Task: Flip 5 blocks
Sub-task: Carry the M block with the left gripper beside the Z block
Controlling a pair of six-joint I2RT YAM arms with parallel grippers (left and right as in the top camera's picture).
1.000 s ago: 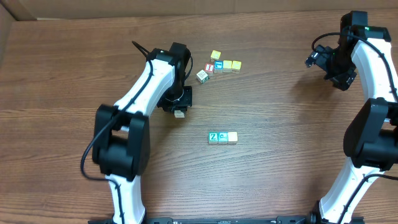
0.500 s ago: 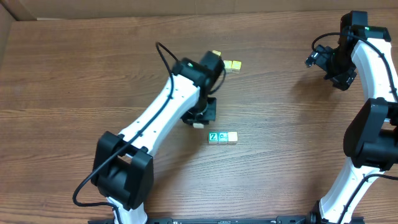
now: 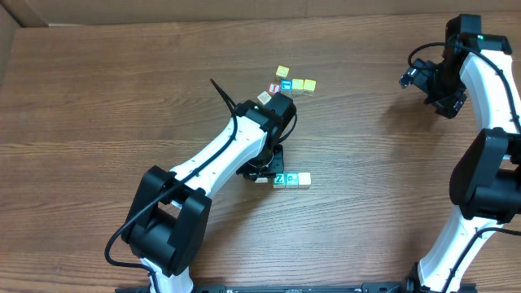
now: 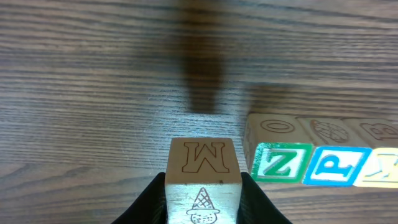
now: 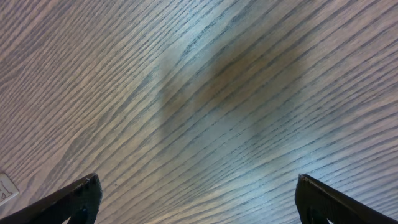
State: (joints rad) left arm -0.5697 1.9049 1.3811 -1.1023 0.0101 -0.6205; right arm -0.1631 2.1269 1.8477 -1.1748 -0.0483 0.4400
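My left gripper (image 4: 203, 202) is shut on a pale wooden block (image 4: 202, 171) with an M on top and an ice-cream cone on its near face. It holds the block just left of a row of three blocks: green Z (image 4: 281, 163), blue P (image 4: 336, 166) and pale yellow (image 4: 382, 169). From overhead the left gripper (image 3: 262, 173) stands at the left end of that row (image 3: 291, 179). A white block (image 3: 264, 98) lies further back. My right gripper (image 5: 199, 199) is open over bare wood, at the far right (image 3: 423, 81).
At the back of the table sits a cluster of cubes: a yellow one (image 3: 282, 72), a red-and-white one (image 3: 274, 88), a blue one (image 3: 286, 85) and two yellow ones (image 3: 303, 85). My left arm (image 3: 228, 146) slants across the table's middle.
My left arm has swung right and toward the front, carrying the M block from near the back cluster to the left end of the Z row. The right arm has not moved.
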